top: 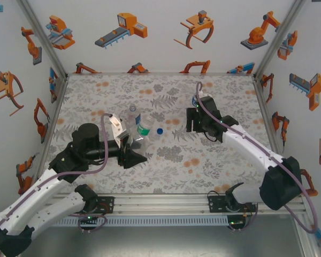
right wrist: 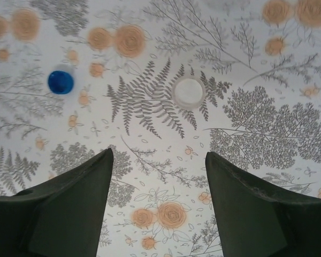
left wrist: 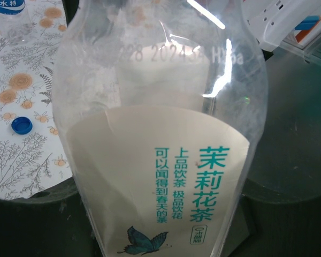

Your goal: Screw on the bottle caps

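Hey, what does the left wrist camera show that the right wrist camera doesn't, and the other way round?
Left wrist: the green-label bottle up close, with a butterfly printed on its label. Right wrist: a white cap lying ahead of the open right gripper. Both: the blue cap resting on the floral table cover.

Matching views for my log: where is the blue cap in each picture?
Top external: blue cap near table centre, just right of the green-label bottle.
Left wrist: blue cap at mid-left, left of that bottle.
Right wrist: blue cap at upper left.
Shared landmark: the floral table cover under it.
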Action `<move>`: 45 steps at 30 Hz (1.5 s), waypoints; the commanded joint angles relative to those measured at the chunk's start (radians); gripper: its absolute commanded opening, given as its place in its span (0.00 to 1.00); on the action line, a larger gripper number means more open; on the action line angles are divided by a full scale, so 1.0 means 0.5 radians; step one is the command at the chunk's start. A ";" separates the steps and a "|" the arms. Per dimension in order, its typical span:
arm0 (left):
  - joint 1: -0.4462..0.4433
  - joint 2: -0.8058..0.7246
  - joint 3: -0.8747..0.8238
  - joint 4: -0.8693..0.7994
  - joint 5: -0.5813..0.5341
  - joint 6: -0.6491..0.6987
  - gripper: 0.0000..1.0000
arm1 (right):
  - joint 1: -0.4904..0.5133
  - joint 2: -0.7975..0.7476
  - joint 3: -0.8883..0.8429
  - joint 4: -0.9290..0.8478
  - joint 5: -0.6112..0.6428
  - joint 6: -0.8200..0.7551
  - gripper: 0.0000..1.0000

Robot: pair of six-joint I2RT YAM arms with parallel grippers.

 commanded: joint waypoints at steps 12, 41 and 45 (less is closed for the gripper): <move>-0.001 0.097 -0.011 0.065 0.016 -0.014 0.00 | -0.130 0.668 0.098 0.255 0.009 0.252 0.66; 0.001 0.114 0.004 -0.003 -0.008 0.033 0.00 | -0.164 0.898 0.181 0.253 0.121 0.244 0.39; 0.003 0.117 0.007 0.001 -0.009 0.033 0.00 | -0.142 0.802 0.154 0.175 0.035 0.279 0.38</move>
